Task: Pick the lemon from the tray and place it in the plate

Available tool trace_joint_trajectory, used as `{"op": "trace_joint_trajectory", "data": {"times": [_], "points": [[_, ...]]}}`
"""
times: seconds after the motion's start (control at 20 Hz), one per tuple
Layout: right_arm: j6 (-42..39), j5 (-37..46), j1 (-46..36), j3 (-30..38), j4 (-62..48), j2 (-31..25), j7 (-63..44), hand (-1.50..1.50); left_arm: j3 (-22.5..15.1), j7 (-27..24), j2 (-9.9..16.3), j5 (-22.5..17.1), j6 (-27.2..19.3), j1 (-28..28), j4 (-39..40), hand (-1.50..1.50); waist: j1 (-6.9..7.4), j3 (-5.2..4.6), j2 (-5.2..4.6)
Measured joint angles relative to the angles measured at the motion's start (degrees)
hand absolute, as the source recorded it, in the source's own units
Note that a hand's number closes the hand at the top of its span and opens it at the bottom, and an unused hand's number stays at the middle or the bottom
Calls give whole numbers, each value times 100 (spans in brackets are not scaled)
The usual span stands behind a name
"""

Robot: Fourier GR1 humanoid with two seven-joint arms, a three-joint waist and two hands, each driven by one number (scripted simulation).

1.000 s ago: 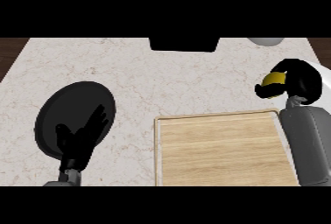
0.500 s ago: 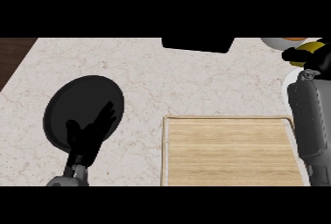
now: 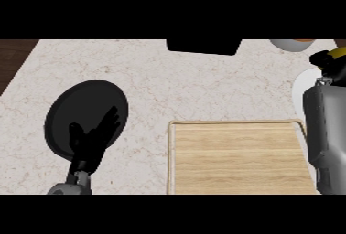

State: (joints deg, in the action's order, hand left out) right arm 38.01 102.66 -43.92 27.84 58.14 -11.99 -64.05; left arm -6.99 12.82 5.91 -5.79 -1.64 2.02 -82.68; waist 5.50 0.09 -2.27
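Head view: worktop [image 3: 202,82] is pale marble-look stone w/ fine veins; dark wood shows past its far left corner. A wooden tray [image 3: 236,155], rectangular, light straight grain w/ raised rim, sits at the near edge, right of centre. A matte black round plate [image 3: 78,107], looking oval, lies near the left edge, nothing in it. Left hand [image 3: 94,137], black, fingers straight and relaxed, rests over the plate's near-right part, grey forearm entering from the near edge. Right hand [image 3: 331,61] is at the far right edge, black fingers curled round the yellow lemon [image 3: 326,53], only a sliver showing. A black boxy thing [image 3: 202,45] sits at the far edge, a pale bowl [image 3: 292,44] w/ orange content near the far right corner. Vs 0.5 s ago: right hand w/ lemon has come slightly nearer and lower in view; left hand unchanged.
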Motion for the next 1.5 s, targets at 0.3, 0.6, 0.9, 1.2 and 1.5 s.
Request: {"op": "trace_joint_trajectory", "data": {"times": [0.3,0.6,0.9,1.2,1.5], "points": [[484,1010,178,754,-136,-2,-124,150,43,5,-6,11,-51,-28,33,0,-131,7,40],[1147,1413,431,1514,-349,-2,-82,150,90,-75,-10,-8,-62,-158,7,0,-234,14,90],[1886,1414,525,2180,-854,-188,107,150,161,69,18,-58,-63,-132,-31,0,-305,13,121],[2029,463,436,2942,-1805,-430,145,-150,172,-12,-2,-52,-68,-220,-29,0,-349,22,140],[2439,-1082,266,3083,-2986,-888,1071,-150,241,46,20,-57,-81,-144,36,0,-383,30,151]]}}
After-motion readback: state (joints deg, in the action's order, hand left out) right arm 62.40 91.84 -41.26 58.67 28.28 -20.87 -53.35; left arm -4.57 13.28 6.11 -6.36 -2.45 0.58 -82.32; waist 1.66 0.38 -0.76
